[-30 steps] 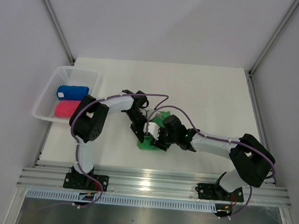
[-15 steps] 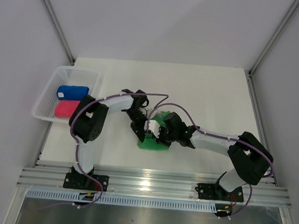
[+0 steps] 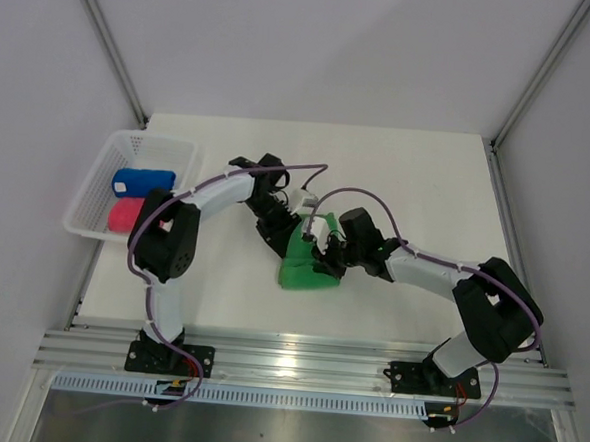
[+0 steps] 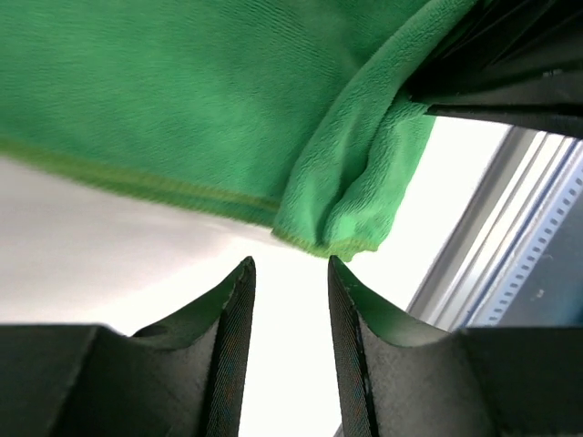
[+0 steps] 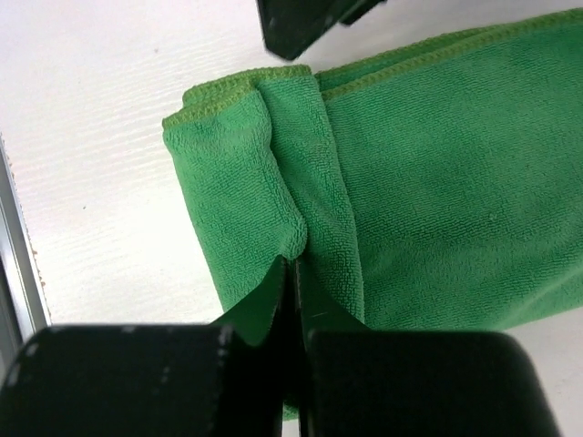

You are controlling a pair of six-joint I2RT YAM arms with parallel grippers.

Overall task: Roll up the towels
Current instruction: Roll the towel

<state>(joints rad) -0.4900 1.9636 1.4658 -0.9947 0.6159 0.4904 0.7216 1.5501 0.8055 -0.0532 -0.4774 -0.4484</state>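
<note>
Right gripper (image 5: 290, 264) clenched on thin fold of green towel (image 5: 437, 182); left gripper (image 4: 290, 266) empty, jaws apart. We risk fold slipping free if we pull, slackening roll.

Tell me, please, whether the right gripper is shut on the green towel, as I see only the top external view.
Observer: Yes. In the right wrist view the right gripper is shut, its fingers pressed together on a fold of the green towel.
Operator: Thank you. Is the left gripper gripping it too?
Observer: No. The left wrist view shows the left gripper open with nothing between its fingers; a folded corner of the towel sits just beyond the tips.
Operator: Does the towel look rolled up close?
Observer: No. The right wrist view shows it folded in loose layers, hemmed edges showing, lying on the table.
</note>
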